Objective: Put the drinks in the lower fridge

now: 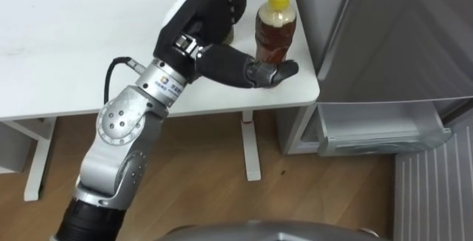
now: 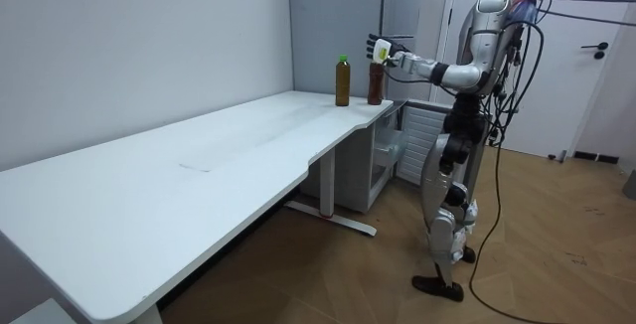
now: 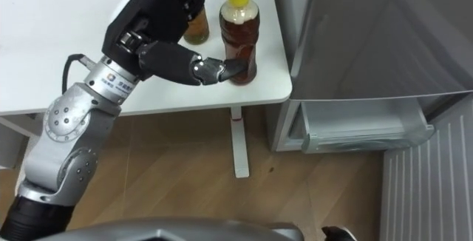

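At the table's corner nearest the fridge, two bottles of brown drink stand upright on the white table, close to its edge and a little apart from each other. The yellow-capped bottle is the one nearer the corner. The green-capped bottle stands just beside it, further in along the table.

The robot stands upright on the wooden floor off the table's end, with the fridge just beyond the table on its right. Its left arm is stretched out over the table corner at about the height of the bottle caps. The left hand hangs in front of the bottles with its thumb thrown wide from the fingers, spread and holding nothing. From the head views the dark palm covers most of the green-capped bottle, and the thumb lies across the lower front of the yellow-capped bottle. I cannot tell whether the thumb touches that bottle.

Just past the table's end and below the tabletop, the fridge's lower compartment stands open, showing a pale shelf inside. Both drinks are on the table, not in the fridge.
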Robot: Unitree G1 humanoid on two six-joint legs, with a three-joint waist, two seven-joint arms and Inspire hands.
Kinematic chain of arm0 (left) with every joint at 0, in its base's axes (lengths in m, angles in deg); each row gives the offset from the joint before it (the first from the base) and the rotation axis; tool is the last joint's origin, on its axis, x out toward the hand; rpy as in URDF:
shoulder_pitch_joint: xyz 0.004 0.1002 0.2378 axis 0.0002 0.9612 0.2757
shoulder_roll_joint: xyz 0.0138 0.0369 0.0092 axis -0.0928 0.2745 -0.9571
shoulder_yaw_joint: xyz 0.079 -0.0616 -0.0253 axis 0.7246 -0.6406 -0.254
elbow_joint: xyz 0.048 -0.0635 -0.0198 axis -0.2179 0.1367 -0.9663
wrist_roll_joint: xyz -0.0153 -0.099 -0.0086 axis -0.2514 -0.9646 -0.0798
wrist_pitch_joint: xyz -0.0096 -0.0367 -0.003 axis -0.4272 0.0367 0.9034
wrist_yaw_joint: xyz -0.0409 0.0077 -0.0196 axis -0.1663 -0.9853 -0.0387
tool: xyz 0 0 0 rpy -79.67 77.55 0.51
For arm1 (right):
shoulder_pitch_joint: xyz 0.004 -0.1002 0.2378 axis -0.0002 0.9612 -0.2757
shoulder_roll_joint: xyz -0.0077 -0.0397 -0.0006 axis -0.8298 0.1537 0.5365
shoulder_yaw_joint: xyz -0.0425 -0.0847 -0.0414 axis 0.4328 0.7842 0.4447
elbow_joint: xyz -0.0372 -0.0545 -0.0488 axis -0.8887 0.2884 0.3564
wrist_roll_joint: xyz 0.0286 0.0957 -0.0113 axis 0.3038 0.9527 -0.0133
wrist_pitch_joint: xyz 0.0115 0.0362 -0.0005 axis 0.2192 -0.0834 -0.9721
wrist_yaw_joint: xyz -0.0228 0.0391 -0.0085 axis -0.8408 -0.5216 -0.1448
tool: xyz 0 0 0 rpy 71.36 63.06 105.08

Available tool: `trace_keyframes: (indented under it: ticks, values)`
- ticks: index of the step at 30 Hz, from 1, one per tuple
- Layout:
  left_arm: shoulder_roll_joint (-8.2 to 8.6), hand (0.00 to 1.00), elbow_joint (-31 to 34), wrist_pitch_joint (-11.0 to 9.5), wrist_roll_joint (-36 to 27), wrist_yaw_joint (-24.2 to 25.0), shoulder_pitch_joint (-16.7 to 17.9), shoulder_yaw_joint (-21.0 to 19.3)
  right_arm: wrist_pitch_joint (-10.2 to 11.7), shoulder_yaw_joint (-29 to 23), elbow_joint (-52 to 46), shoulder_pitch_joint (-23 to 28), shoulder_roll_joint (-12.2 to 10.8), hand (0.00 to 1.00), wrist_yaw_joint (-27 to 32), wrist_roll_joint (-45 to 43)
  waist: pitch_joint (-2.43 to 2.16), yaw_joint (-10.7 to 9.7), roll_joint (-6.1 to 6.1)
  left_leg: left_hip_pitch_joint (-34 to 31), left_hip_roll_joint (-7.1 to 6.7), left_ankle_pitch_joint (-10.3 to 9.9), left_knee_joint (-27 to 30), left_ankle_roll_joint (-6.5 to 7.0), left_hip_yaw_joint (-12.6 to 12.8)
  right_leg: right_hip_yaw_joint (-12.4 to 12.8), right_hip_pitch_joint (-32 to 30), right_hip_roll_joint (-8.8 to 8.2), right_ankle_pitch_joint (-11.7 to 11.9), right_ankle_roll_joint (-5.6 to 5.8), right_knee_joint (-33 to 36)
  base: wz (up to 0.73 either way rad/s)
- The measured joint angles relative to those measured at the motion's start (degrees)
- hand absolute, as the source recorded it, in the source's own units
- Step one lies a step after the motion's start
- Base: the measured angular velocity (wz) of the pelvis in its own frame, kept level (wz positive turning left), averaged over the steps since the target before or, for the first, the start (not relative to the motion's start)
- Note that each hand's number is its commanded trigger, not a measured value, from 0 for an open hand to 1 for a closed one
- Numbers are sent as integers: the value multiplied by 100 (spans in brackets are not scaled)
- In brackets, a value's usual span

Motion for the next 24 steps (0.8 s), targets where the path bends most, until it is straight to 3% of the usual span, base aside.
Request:
trace_keyframes:
  ticks: [24]
  values:
    - [4,0,-584,-4,105,-284,0,44,0,5,-34,1,-6,0,189,29,-21,-58,33,12,2,0,2,0,5,10,7,1,0,0,4,0]
